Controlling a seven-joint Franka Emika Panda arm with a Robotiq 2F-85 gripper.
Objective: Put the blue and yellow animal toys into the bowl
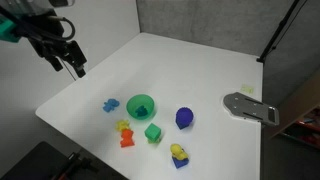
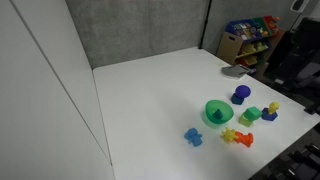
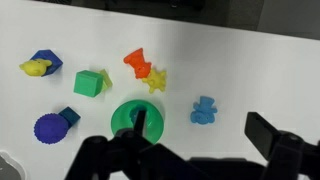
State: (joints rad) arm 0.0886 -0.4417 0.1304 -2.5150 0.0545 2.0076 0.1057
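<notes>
Tally on the table:
- green bowl (image 3: 117, 118): 1
- light-blue animal toy (image 3: 204, 110): 1
- yellow figures: 2, namely spiky yellow figure (image 3: 155, 80) and pale yellow figure (image 3: 33, 68)
- orange-red figure (image 3: 137, 60): 1
- green cube (image 3: 90, 82): 1
- blue cube (image 3: 44, 57): 1
- dark blue rounded lump (image 3: 49, 128): 1
- small dark block (image 3: 68, 115): 1, kind unclear

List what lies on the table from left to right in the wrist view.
Dark blue lump → green cube → green bowl → light blue toy. Left out: the red toy and yellow toy, which overlap the bowl's span.
</notes>
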